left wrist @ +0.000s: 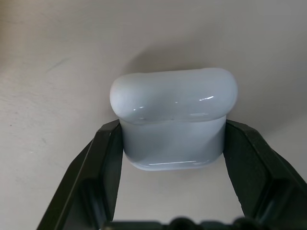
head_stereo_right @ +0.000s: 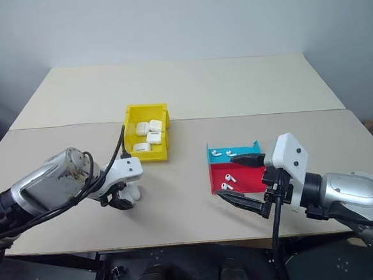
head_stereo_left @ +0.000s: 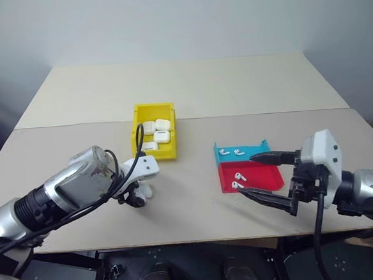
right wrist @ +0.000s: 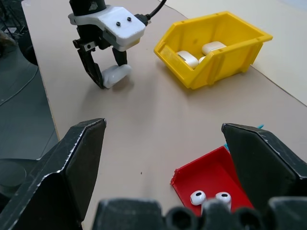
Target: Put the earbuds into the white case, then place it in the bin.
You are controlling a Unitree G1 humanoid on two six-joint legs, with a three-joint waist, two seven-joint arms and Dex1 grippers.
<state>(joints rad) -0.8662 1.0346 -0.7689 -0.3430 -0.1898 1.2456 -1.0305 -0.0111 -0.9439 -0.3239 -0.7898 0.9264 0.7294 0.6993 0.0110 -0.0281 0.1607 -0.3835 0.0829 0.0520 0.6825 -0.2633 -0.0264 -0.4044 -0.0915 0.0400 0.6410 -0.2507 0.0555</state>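
Two fingers of my left gripper (right wrist: 108, 76) pinching the white case (left wrist: 173, 124) on the table (head_stereo_left: 197, 197), near the yellow bin (head_stereo_left: 154, 131), right gripper (head_stereo_left: 261, 176) spread wide by the tray (head_stereo_left: 249, 171), earbuds (head_stereo_left: 239, 180) lying there.

The white case (left wrist: 172, 122) is lying closed on the table, apparently touching black fingers on both sides. Four earbuds (head_stereo_left: 239, 175) are resting in the tray. The yellow bin (head_stereo_left: 154, 131) is holding four cases.
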